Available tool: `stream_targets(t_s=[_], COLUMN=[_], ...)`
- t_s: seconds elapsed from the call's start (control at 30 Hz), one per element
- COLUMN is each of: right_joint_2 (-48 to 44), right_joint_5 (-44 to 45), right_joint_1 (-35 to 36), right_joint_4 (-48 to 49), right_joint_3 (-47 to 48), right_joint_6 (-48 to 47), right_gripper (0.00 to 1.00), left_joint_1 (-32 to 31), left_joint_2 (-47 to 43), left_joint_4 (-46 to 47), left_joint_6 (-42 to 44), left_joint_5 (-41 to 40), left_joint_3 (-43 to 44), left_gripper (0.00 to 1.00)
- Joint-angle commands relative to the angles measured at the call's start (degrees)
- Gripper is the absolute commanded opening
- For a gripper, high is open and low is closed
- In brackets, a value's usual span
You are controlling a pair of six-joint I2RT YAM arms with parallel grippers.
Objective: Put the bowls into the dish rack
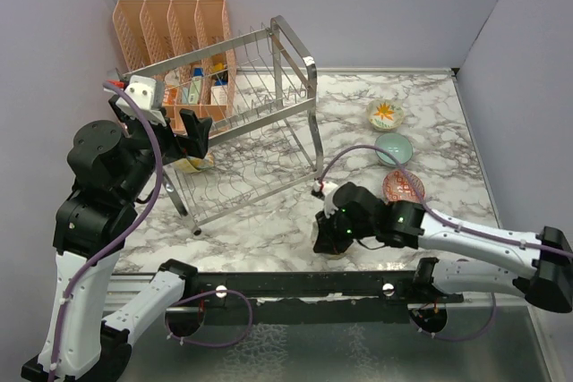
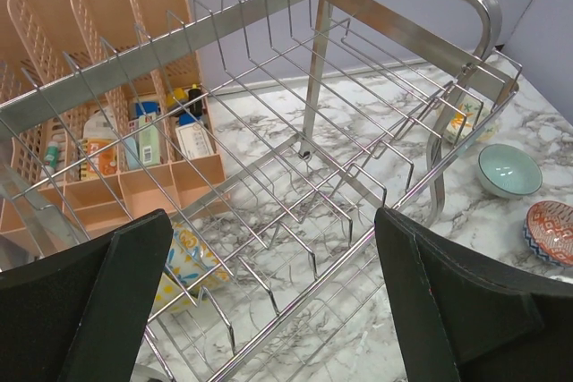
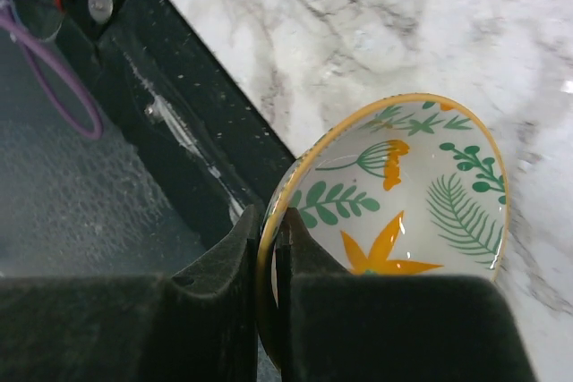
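Near edge: right gripper (image 3: 269, 225) is closed narrow on the rim of the green-leaf bowl (image 3: 403, 194), one finger inside the wall and one outside. The bowl is tilted, its low side at the marble table (image 1: 269, 230) just beside the black front rail (image 3: 170, 123). I cannot tell whether it touches the table.

Mid table, right side, three bowls stand apart from the rack:
- red-orange bowl (image 1: 402, 187), nearest
- teal bowl (image 1: 394, 148), just behind it
- orange-flower bowl (image 1: 385, 114), farthest

All three sit upright on the marble.

Left of centre: dish rack (image 1: 251, 131), two wire tiers, tall end frame on its right. A yellow-blue bowl (image 2: 183, 257) shows through the wires at the left end of the lower tier (which slot it sits in is not clear).

Left gripper (image 2: 269, 221) hangs over the rack's left end with jaws spread wide and nothing between them.

Back wall: peach organizer (image 1: 170, 33) behind the rack, small bottles in its compartments.
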Motion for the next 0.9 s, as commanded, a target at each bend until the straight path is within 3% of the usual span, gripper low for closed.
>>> stream_targets(t_s=[0.0,0.43,0.87], right_joint_2=[6.8,29.1,41.6], right_joint_5=[-0.9,-25.9,-42.1], right_joint_1=[3.3,3.4,-0.1], right_joint_4=[12.3,23.0,39.0], right_joint_3=[3.6,20.4,26.6], right_joint_6=[1.7,-3.0,5.7], right_gripper=[0.01,0.01,0.01], left_joint_1=[-0.2,-0.2,-0.2], left_joint_2=[-0.4,0.0,-0.6], left_joint_4=[0.3,-1.1,-2.5], left_joint_6=[-0.4,0.0,2.2], left_joint_5=[-1.9,-1.1,-0.7], left_joint_3=[-0.2,2.4,4.6], left_gripper=[0.99,0.99,0.99])
